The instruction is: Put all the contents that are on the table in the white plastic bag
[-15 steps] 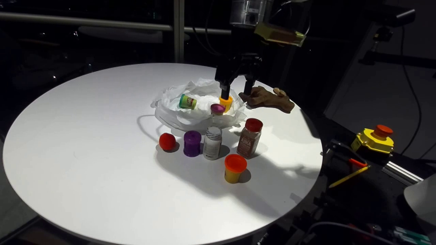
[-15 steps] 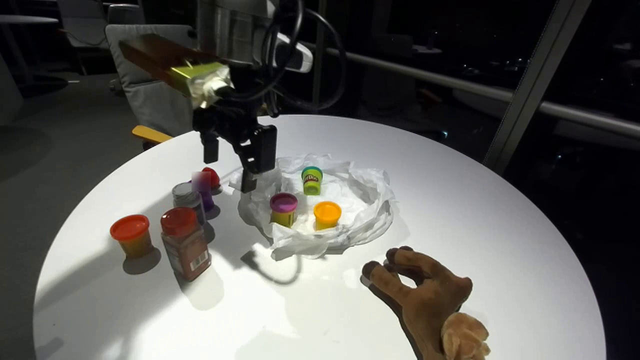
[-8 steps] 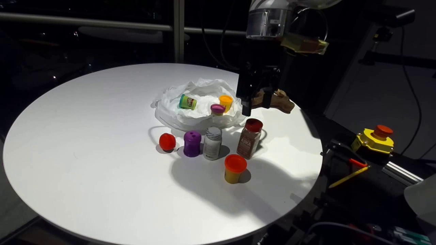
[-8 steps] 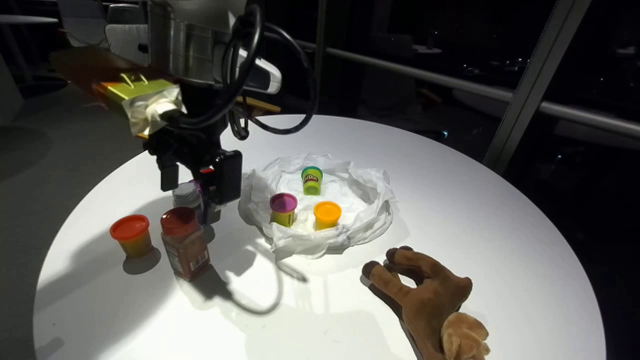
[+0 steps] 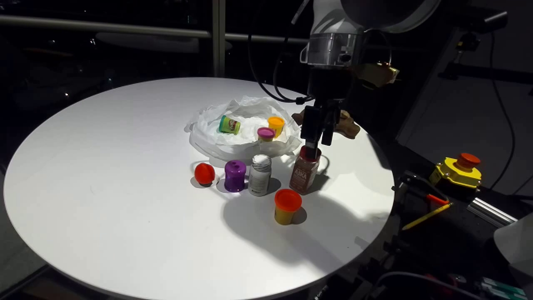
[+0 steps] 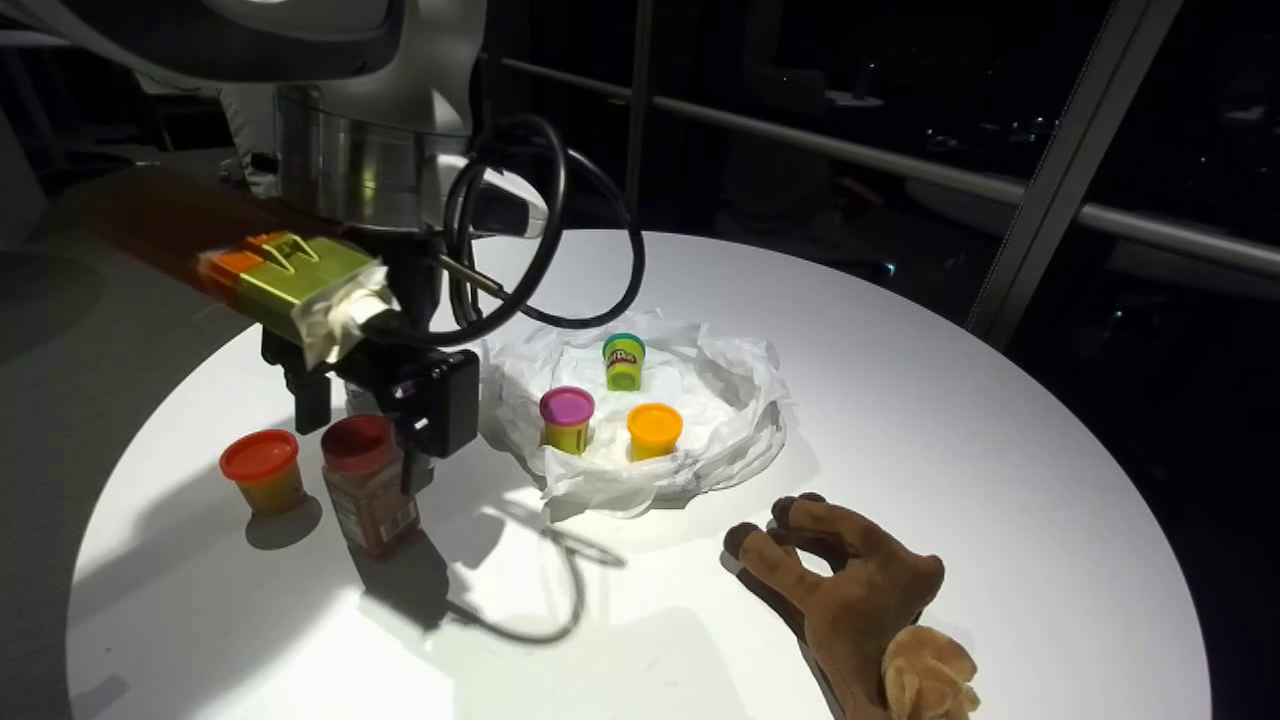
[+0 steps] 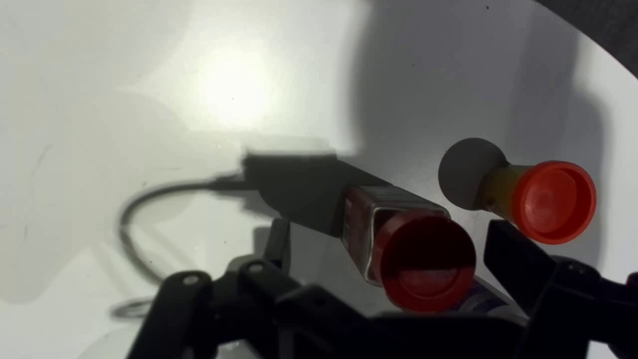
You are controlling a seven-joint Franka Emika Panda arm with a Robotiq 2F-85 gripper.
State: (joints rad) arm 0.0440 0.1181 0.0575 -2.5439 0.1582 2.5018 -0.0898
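Observation:
My gripper (image 7: 391, 249) is open around the red lid of the brown bottle (image 5: 303, 177), which stands upright; the wrist view shows a gap between lid and fingers. On the white table (image 5: 104, 196) beside it are a white bottle (image 5: 259, 179), a purple cup (image 5: 235, 177), a red ball (image 5: 204, 173) and an orange-lidded jar (image 6: 272, 480). The wrinkled white plastic bag (image 6: 740, 370) lies spread open. Inside it sit a green tub (image 6: 624, 365), a purple-lidded tub (image 6: 567, 420) and a yellow tub (image 6: 655, 432). In an exterior view my arm hides the red ball.
A brown hand-shaped plush piece (image 6: 860, 580) lies on the table on the far side of the bag from the orange-lidded jar. Beyond the table edge are a yellow box with a red button (image 5: 458, 171) and a yellow pencil (image 5: 427, 216). Cables (image 6: 560, 250) loop from the wrist.
The gripper has moved from over the bag's edge across to the brown bottle and down around its lid, staying open. The bag and the items on the table have not moved.

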